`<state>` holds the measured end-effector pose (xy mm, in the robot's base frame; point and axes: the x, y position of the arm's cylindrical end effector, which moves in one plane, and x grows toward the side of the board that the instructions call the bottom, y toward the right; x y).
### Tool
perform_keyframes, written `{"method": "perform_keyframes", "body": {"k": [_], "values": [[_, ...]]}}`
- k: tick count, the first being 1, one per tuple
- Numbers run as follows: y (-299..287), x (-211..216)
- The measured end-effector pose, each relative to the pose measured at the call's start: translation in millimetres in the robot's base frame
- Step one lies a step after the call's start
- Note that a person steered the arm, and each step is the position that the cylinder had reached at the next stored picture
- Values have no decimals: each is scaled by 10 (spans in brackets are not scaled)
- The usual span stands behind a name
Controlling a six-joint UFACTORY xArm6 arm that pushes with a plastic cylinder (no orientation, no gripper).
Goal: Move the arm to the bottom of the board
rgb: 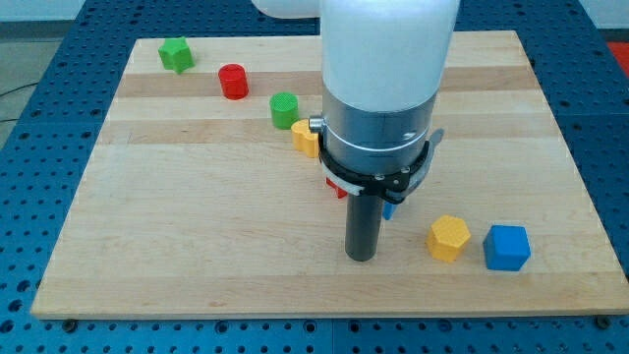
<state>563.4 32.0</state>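
My tip (361, 257) rests on the wooden board (197, 216) near the view's bottom, a little right of the middle. A yellow hexagonal block (448, 237) lies to its right, and a blue cube (507, 247) lies further right. A red block (336, 187) and a small blue block (390, 208) are mostly hidden behind the arm (383, 88). A yellow block (306, 138) peeks out at the arm's left edge. A green cylinder (284, 109), a red cylinder (233, 81) and a green block (177, 54) run toward the view's top left.
The board's bottom edge (324, 313) lies a short way below the tip. A blue perforated table (39, 147) surrounds the board.
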Motion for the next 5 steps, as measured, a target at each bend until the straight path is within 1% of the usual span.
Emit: {"method": "perform_keyframes", "body": {"k": [1,2,3,4,5], "values": [[-191,167],[-263,463],[-66,361],[5,55],[452,-69]]}}
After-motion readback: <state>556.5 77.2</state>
